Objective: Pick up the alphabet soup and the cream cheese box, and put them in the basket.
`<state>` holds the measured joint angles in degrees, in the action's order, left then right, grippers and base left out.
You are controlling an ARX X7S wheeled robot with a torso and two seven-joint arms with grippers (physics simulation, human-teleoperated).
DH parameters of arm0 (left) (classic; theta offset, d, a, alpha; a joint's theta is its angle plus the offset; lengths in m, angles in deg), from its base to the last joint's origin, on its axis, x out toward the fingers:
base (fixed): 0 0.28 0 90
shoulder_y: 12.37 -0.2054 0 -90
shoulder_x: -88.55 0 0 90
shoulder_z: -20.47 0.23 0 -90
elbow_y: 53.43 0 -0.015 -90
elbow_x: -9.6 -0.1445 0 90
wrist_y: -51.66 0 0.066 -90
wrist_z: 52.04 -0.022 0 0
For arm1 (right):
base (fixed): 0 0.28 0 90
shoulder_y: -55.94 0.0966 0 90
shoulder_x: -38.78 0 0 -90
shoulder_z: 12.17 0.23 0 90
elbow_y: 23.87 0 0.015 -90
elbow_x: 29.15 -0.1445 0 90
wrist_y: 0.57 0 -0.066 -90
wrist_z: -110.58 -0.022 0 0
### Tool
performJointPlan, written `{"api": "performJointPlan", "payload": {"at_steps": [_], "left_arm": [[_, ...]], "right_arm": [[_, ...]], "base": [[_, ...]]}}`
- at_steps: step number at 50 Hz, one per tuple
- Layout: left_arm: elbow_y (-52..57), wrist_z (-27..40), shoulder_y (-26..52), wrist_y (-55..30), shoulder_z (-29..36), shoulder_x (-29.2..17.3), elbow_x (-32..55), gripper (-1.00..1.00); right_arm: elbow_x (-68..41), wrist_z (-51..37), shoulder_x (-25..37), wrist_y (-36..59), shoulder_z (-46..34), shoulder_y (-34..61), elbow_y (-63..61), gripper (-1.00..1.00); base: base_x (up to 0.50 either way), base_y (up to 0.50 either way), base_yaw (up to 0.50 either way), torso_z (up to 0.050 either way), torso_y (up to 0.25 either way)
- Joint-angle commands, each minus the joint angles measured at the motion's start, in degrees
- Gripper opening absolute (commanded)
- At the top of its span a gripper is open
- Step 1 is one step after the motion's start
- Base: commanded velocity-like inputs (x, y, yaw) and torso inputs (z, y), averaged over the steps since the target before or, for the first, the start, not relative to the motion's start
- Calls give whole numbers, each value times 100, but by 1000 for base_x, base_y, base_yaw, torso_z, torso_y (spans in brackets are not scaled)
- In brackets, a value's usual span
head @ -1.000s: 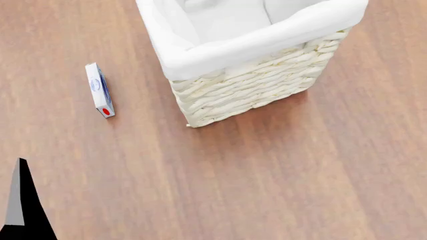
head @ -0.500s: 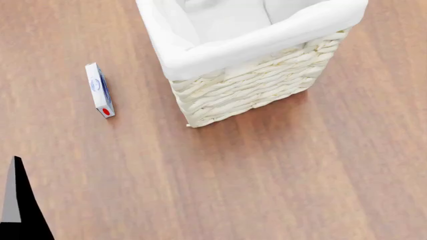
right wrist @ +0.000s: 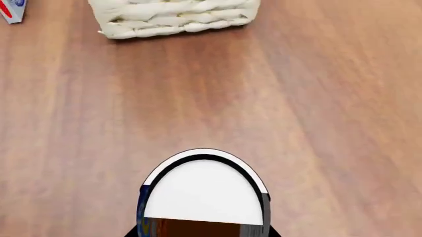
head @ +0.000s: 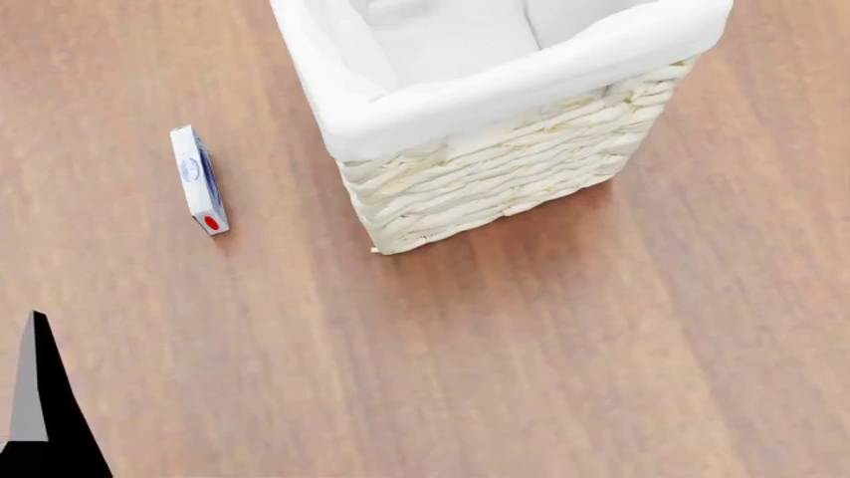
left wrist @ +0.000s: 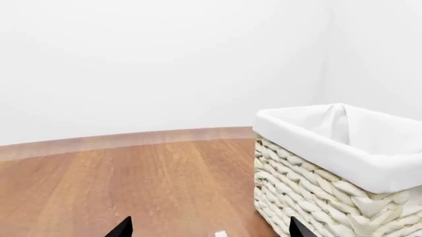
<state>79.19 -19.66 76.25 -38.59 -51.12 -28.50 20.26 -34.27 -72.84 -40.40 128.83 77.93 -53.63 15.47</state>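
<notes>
The cream cheese box (head: 198, 180) stands on its thin edge on the wooden floor, left of the basket (head: 505, 189). One dark finger (head: 36, 398) of my left gripper shows at the head view's lower left, well short of the box. In the left wrist view my left gripper (left wrist: 209, 231) is open, with its two tips wide apart and a white corner of the cream cheese box (left wrist: 221, 234) low between them. The alphabet soup (right wrist: 203, 195), with its pale top and blue side, sits between the jaws of my right gripper (right wrist: 203, 233), some way from the basket (right wrist: 175, 17).
Brown wooden floor (head: 558, 378) spreads all round. White walls (left wrist: 165, 64) rise behind the basket (left wrist: 329, 168) in the left wrist view. The basket's white liner (head: 452, 40) shows nothing inside where I can see.
The left gripper's finger has shifted a little at the head view's lower left. The box and the basket have not moved.
</notes>
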Motion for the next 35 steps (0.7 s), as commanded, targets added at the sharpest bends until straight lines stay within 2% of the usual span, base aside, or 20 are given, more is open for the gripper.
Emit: {"api": "performJointPlan", "payload": {"at_steps": [1, 5, 9, 13, 15, 16, 19, 28, 35], "left_arm": [[-32, 6, 12, 20, 7, 0, 14, 100], [-69, 11, 15, 38, 6, 5, 14, 100], [-69, 11, 8, 34, 37, 11, 0, 100], [-53, 13, 43, 9, 27, 7, 21, 100], [-10, 10, 40, -12, 45, -1, 11, 100], [-17, 8, 53, -23, 48, -4, 3, 100], [14, 19, 59, -43, 43, -10, 4, 100], [-7, 22, 81, -57, 73, -4, -7, 100], [-2, 4, 119, -83, 107, -8, -6, 100]], "right_arm": [[468, -183, 327, 487, -129, 382, -916, -100], [910, -250, 405, 80, -214, 401, -930, -100], [1410, 296, -95, -450, 66, 411, -932, -100], [1930, 1269, -1047, -1490, 647, 514, -932, -100], [1592, 1165, -1070, -2144, 836, 550, -933, -100], [1797, 1194, -1072, -2862, 841, 524, -933, -100], [2023, 1110, -1076, -3643, 835, 568, -933, -100], [2567, 1196, -1077, -3768, 362, 1301, -933, -100], [2319, 1424, -1078, -2771, 170, 2649, -934, -100]], "base": [[0, 0, 0, 0, 0], [0, 0, 0, 0, 0], [0, 0, 0, 0, 0], [0, 0, 0, 0, 0], [0, 0, 0, 0, 0], [0, 0, 0, 0, 0], [0, 0, 1, 0, 0], [0, 0, 0, 0, 0], [0, 0, 0, 0, 0]]}}
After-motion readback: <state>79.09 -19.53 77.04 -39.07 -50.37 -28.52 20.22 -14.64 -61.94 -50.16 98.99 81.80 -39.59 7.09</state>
